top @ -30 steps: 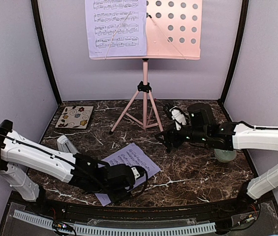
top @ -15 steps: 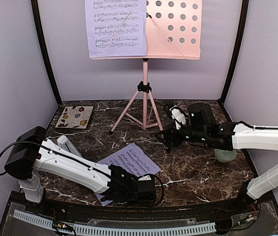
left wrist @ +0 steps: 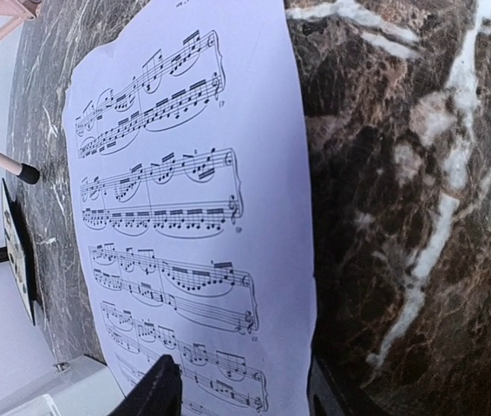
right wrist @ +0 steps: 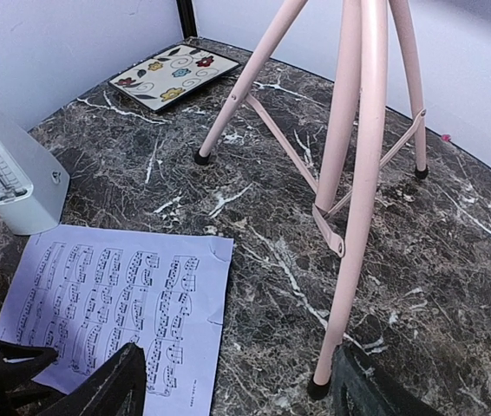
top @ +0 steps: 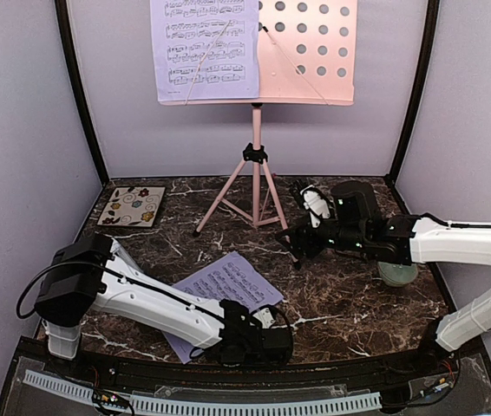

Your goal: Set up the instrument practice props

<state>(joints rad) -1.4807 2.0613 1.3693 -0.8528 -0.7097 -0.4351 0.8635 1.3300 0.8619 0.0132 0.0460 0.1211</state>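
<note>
Low on the marble tabletop (top: 350,303), the left claw (left wrist: 238,377) gapes over a flat lavender sheet-music page (top: 228,286). Another page (top: 204,48) rests on the perforated pink music stand (top: 256,173). Near its tripod leg the right claw (right wrist: 238,368) hangs open. A green bowl (top: 397,276) sits half hidden, contents unseen.

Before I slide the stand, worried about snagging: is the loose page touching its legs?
Apart. Right wrist view shows bare marble between the page and the stand's nearest foot.
</note>
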